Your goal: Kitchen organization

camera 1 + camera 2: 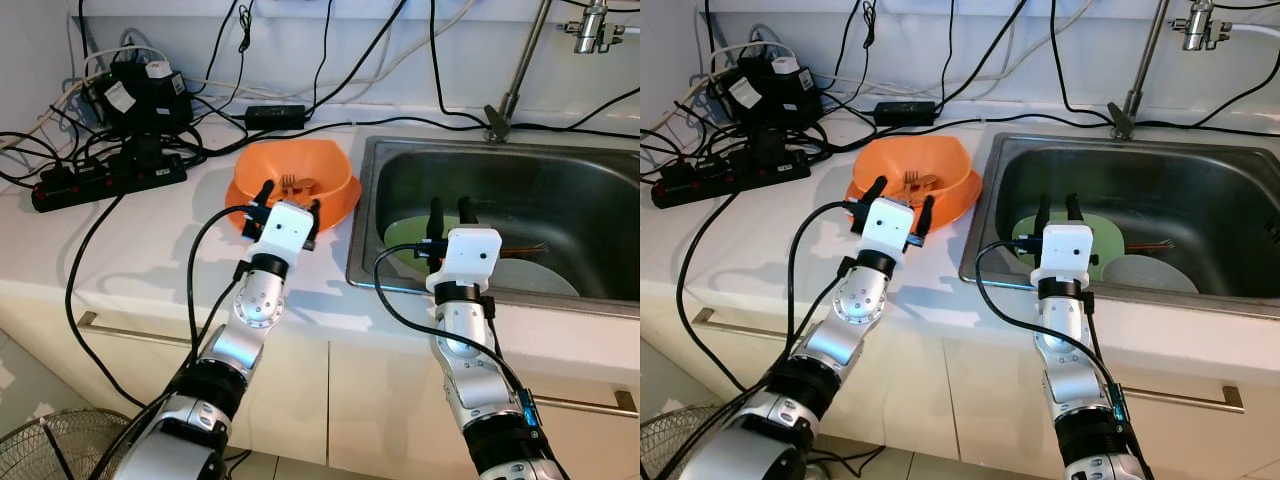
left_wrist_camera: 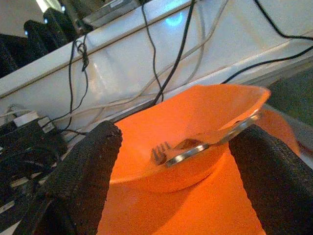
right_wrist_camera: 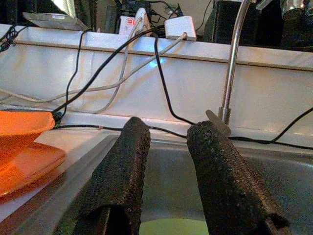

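Note:
An orange bowl [image 1: 300,165] sits on an orange plate [image 1: 345,203] on the white counter, left of the sink, with a metal fork [image 2: 195,147] lying inside it. My left gripper [image 1: 291,197] is open at the bowl's near rim, its fingers [image 2: 88,166] both on the near side of the bowl, touching nothing. My right gripper [image 1: 450,205] hovers over the sink's front edge with a narrow gap between its fingers [image 3: 122,166] and nothing held. Below it in the steel sink [image 1: 360,250] lie a green plate [image 1: 405,232] and a grey plate [image 1: 540,275].
A thin utensil [image 1: 525,248] lies across the plates in the sink. The faucet [image 1: 510,90] rises behind the basin. A black power strip [image 1: 110,180], adapters and many cables crowd the counter's back left. A floor fan [image 1: 50,445] stands low on the left.

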Controlling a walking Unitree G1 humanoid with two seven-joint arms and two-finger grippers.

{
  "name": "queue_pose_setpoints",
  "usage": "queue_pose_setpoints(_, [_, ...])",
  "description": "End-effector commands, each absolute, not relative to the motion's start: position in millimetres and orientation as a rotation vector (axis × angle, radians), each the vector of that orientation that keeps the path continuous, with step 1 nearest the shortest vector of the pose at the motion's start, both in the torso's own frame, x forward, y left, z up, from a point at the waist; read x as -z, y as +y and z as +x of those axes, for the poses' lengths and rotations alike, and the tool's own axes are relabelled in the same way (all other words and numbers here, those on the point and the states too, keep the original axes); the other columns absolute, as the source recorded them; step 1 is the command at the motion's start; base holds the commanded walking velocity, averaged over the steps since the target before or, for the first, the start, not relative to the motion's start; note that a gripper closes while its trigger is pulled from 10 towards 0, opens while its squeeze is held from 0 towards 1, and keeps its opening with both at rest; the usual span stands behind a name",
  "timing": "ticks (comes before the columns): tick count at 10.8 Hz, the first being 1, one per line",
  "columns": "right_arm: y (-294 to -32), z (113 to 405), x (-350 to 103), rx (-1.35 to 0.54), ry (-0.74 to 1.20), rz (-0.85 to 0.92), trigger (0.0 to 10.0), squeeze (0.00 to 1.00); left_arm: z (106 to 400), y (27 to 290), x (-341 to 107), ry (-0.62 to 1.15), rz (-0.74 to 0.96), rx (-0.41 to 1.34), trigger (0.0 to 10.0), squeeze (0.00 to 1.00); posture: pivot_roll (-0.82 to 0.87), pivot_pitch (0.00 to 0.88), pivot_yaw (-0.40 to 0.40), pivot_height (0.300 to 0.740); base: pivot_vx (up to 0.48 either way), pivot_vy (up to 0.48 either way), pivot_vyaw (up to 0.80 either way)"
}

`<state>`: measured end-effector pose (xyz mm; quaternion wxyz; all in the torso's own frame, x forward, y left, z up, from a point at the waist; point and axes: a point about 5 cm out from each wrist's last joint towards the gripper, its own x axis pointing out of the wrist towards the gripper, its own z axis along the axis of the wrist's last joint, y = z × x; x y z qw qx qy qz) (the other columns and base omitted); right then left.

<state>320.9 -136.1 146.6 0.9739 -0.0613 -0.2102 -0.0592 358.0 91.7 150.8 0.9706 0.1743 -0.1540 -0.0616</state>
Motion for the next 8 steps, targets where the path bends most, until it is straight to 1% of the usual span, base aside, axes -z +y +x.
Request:
queue_pose_setpoints(1, [-138, 323, -151, 0.123, -0.435, -0.125, 10.0, 0.0, 362, 96, -154, -0.303, 0.362, 0.095, 10.0, 0.0, 0.01, 0.0, 0.056, 0.74, 0.0, 0.0, 0.0])
queue_pose_setpoints(4, [-137, 324, -151, 0.121, -0.435, -0.123, 10.0, 0.0, 364, 105, -151, -0.281, 0.366, 0.054, 10.0, 0.0, 0.02, 0.0, 0.055, 0.74, 0.0, 0.0, 0.0])
queue_pose_setpoints(8, [-136, 324, -151, 0.12, -0.433, -0.122, 10.0, 0.0, 370, 106, -152, -0.247, 0.335, 0.022, 10.0, 0.0, 0.01, 0.0, 0.054, 0.74, 0.0, 0.0, 0.0])
